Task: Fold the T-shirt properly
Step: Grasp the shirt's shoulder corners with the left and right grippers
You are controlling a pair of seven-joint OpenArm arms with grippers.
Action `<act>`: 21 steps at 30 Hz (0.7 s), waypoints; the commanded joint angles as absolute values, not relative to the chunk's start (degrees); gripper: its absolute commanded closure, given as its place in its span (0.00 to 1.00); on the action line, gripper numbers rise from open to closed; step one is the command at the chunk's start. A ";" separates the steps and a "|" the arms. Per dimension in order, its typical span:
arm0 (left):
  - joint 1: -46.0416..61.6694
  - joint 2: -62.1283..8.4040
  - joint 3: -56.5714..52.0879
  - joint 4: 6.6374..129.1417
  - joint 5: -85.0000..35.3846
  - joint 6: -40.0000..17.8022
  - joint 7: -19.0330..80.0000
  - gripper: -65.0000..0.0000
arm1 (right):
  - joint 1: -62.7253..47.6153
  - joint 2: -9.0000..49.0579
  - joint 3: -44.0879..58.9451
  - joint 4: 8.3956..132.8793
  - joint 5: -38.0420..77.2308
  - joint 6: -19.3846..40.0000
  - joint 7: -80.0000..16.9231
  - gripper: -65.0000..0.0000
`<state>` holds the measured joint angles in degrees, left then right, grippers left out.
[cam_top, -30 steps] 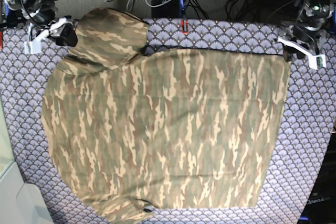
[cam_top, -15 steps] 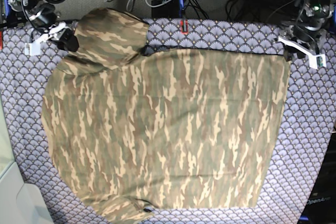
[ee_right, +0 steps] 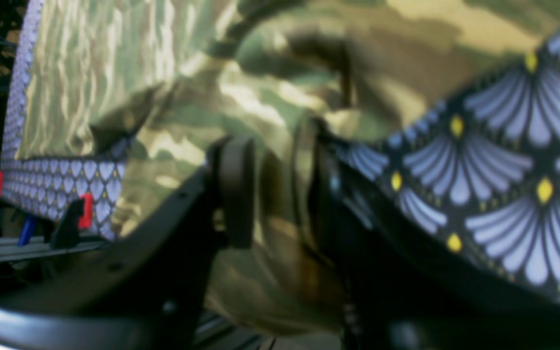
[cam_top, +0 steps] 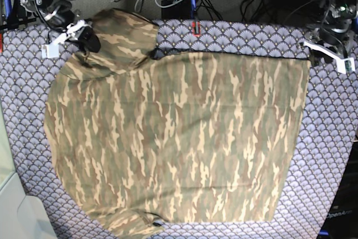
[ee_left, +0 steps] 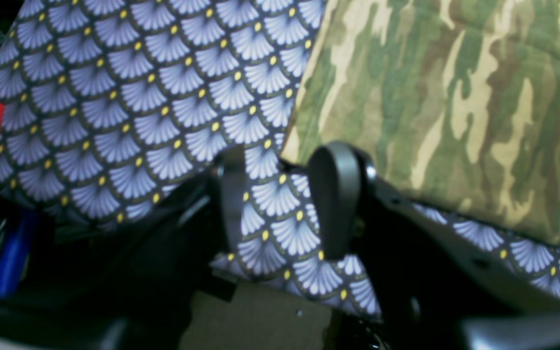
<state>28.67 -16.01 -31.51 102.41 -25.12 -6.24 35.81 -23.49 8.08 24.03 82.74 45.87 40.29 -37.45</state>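
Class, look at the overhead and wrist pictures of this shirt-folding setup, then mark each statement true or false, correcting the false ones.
1. The T-shirt lies spread on the patterned tablecloth. True.
2. The shirt is plain white. False: it is camouflage print.
3. The right gripper has shirt cloth between its fingers. True.
4. The left gripper has shirt cloth between its fingers. False: only tablecloth shows between them.
5. The shirt is folded in half. False: it lies mostly flat and open.

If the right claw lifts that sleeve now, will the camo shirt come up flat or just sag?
Probably sag: the T-shirt lies limp and already bunches around the right claw. Being large and spread wide over the tablecloth, it will likely drag and fold over itself rather than rise flat. It looks light, so the tablecloth may stay put.
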 commanded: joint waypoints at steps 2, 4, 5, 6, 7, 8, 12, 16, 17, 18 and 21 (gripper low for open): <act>27.30 -16.57 -31.60 103.25 -25.27 -6.37 35.03 0.62 | -24.40 8.31 23.87 82.59 43.21 40.00 -40.66 0.91; 26.68 -16.48 -31.52 102.90 -25.27 -6.37 35.03 0.62 | -24.40 8.31 23.96 82.59 43.21 40.00 -40.66 1.00; 26.68 -16.48 -31.52 101.93 -25.27 -6.37 35.03 0.62 | -24.40 8.31 23.96 82.59 43.21 40.00 -40.66 1.00; 26.15 -16.48 -31.52 100.97 -25.27 -6.37 34.86 0.62 | -24.40 8.31 23.96 82.59 43.21 40.00 -40.66 1.00; 25.27 -16.48 -31.52 99.82 -25.27 -6.37 34.86 0.62 | -24.40 8.31 23.96 82.59 43.21 40.00 -40.66 1.00; 24.13 -16.48 -31.69 98.24 -25.27 -6.37 35.03 0.62 | -24.31 8.31 23.96 82.59 43.21 40.00 -40.66 1.00; 21.76 -16.57 -31.87 91.30 -25.27 -6.37 34.51 0.62 | -24.31 8.40 23.96 82.59 43.21 40.00 -40.66 1.00; 20.62 -16.48 -31.69 89.19 -25.36 -6.46 34.42 0.62 | -24.31 8.48 23.96 82.59 43.21 40.00 -40.66 1.00; 20.62 -16.40 -31.69 89.36 -25.45 -6.46 34.42 0.62 | -24.22 8.48 23.96 82.59 43.21 40.00 -40.66 1.00; 20.62 -16.40 -31.60 89.45 -25.54 -6.46 34.42 0.62 | -24.22 8.48 23.96 82.59 43.21 40.00 -40.66 1.00; 19.82 -16.40 -31.60 89.45 -25.54 -6.46 34.42 0.62 | -24.22 8.48 23.96 82.59 43.21 40.00 -40.66 1.00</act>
<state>20.18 -15.42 -31.35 88.49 -25.15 -6.22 35.79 -23.68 8.08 24.03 82.54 45.47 40.29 -38.15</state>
